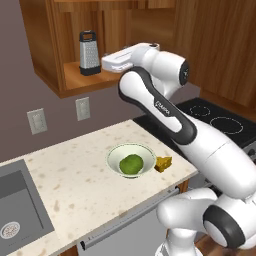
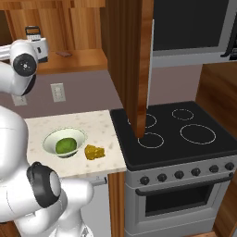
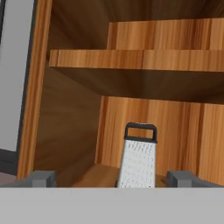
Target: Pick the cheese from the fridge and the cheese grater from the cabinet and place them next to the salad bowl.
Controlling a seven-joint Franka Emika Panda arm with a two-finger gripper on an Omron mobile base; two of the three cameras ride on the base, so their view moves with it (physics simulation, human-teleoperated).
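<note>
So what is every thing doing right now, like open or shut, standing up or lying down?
gripper: open, aimed at the grater, not touching it.
cheese grater: upright on the cabinet shelf.
cabinet: open at the front.
cheese: on the counter beside the bowl.
salad bowl: upright, a green ball inside.

Chunky glossy white arm [image 1: 200,145], rounded shells, black bands at joints, tiny dark lettering on forearm, round dark cap with grey ring on joint, flat white hand.
</note>
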